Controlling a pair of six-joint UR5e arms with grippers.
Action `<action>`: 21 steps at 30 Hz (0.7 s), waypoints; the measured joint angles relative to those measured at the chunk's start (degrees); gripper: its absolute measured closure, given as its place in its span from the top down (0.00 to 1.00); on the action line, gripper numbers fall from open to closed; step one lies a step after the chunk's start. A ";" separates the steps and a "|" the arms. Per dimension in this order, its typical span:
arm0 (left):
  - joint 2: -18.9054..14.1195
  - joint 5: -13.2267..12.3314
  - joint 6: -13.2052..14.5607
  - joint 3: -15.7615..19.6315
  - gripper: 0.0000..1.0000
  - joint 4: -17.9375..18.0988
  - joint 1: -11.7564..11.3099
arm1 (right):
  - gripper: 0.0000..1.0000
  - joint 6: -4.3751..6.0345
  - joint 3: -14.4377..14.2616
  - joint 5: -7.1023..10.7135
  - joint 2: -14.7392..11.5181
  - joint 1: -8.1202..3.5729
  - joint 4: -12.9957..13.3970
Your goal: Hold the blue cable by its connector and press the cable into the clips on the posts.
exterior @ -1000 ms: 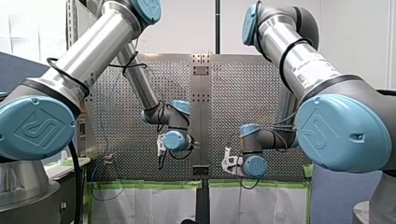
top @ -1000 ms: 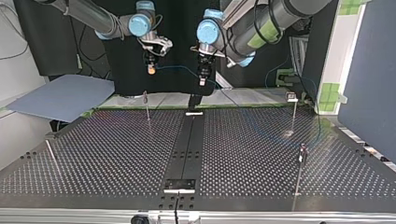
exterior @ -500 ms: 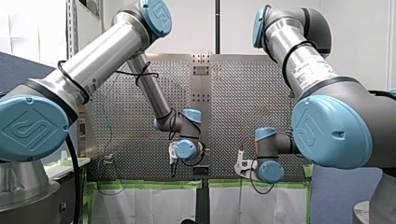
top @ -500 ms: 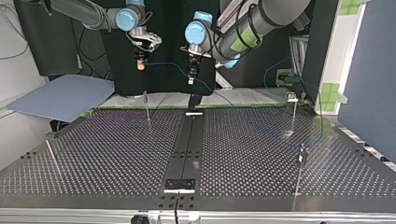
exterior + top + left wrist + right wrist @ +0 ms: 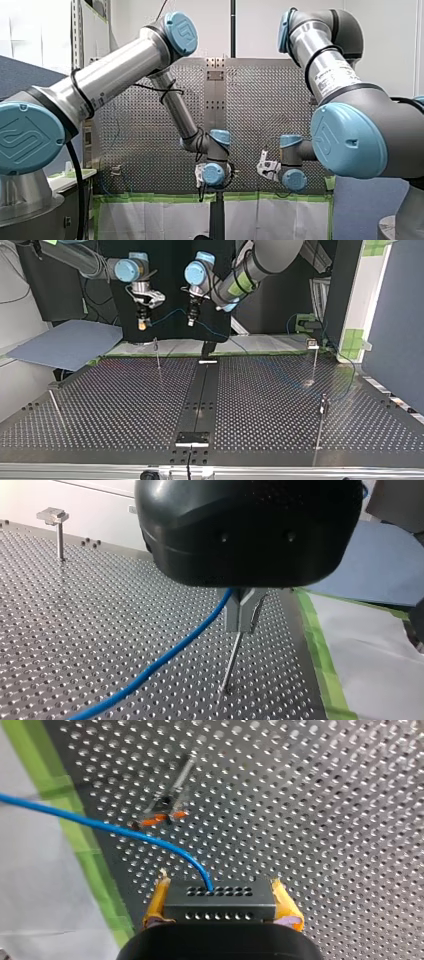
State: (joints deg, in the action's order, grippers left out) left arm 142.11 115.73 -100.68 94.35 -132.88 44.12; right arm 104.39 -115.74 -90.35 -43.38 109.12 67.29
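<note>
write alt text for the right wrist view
My right gripper clamps a black connector between its yellow pads, and the blue cable arcs out of the connector and away over the perforated table. Ahead of the gripper stands a thin post with an orange-tipped clip, near the green tape along the table's edge.

cable [image 5: 100,824]: is showing solid blue
connector [image 5: 220,903]: is showing black, dotted with holes
bench [image 5: 125,400]: is showing grey, hole-gridded
tape [image 5: 55,787]: is showing green

Left hand [image 5: 191,320], right hand [image 5: 142,324]: both closed, raised.
</note>
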 joint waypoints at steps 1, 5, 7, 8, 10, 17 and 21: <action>0.49 0.22 -0.17 -0.49 0.00 0.35 0.17 | 0.00 0.01 0.07 0.09 0.00 -0.29 0.13; 2.56 1.47 -0.48 -2.57 0.00 0.87 0.77 | 0.00 0.09 0.17 0.66 0.02 -1.59 0.35; 3.35 2.07 -0.52 -3.43 0.00 0.83 0.94 | 0.00 0.06 0.20 0.91 0.05 -2.23 0.36; 3.72 2.34 -0.54 -3.98 0.00 0.81 1.03 | 0.00 0.04 0.20 0.98 0.06 -2.48 0.35; 4.06 2.58 -0.55 -4.85 0.00 0.79 1.14 | 0.00 -0.01 0.20 1.07 0.08 -3.05 0.27; 4.59 2.60 -0.46 -8.29 0.00 0.76 1.23 | 0.00 -0.59 0.20 1.59 0.26 -4.42 -0.48; 5.96 2.35 0.08 -10.26 0.00 -0.35 1.49 | 0.00 -0.85 0.46 2.24 1.54 -5.05 -0.31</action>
State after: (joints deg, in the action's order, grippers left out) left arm 148.07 118.08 -100.60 84.09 -133.23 45.61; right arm 103.55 -115.28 -88.11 -41.84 104.07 66.98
